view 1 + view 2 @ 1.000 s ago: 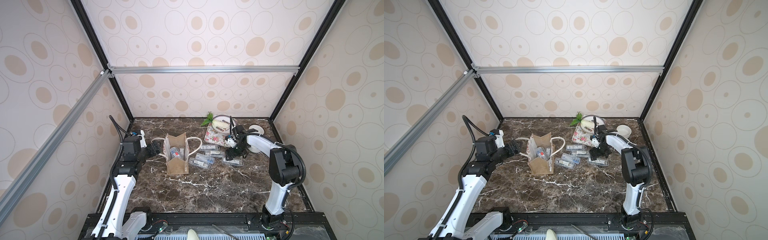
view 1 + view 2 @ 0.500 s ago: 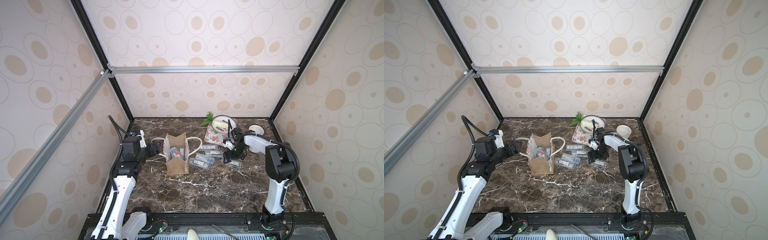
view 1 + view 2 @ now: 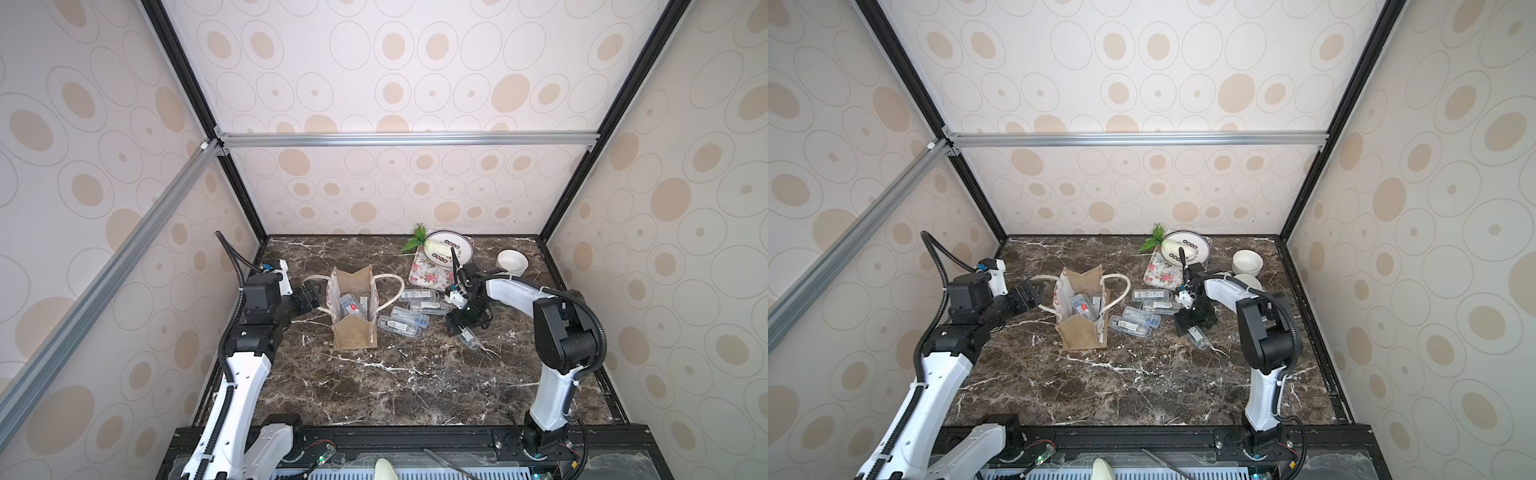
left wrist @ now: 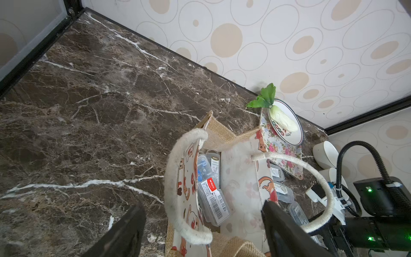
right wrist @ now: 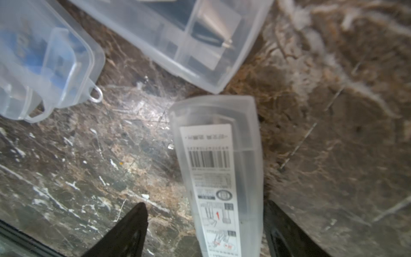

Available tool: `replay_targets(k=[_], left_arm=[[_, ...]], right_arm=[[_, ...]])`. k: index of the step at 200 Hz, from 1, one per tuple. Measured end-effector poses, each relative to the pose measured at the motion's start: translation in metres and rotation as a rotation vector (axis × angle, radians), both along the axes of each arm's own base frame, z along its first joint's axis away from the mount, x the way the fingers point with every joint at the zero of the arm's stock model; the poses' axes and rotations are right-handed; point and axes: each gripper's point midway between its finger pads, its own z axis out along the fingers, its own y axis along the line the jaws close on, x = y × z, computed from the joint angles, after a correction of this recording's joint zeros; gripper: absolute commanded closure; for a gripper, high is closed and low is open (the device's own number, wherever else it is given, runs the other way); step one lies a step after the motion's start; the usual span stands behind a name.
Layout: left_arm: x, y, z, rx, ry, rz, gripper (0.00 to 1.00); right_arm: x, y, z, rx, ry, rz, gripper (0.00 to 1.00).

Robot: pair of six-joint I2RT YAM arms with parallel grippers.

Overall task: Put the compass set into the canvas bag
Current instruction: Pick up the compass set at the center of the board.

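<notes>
On the brown marble table, the canvas bag stands upright and open, holding clear compass set cases, with more loose cases lying just beside it. The left claw, jaws apart, has the bag's rope handle between its fingers, unclamped. The right claw, jaws also apart, straddles one labelled compass set lying flat beyond those loose cases, one finger touching its edge.

The dark marble bench carried the canvas bag standing upright left of centre. Four clear compass set cases lay just beside it, with a fifth case further right. A floral mat and a white bowl sat at the back.
</notes>
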Motion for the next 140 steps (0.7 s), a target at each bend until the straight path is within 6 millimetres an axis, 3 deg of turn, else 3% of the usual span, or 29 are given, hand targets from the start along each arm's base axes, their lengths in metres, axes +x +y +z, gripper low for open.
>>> replay_targets(k=[62, 140], left_arm=[[-0.001, 0.001, 0.002, 0.002, -0.006, 0.003, 0.17], [-0.001, 0.001, 0.002, 0.002, -0.005, 0.003, 0.16]], right_arm=[[0.007, -0.016, -0.009, -0.149, -0.067, -0.044, 0.32], [0.007, -0.009, -0.010, -0.175, -0.095, -0.035, 0.49]])
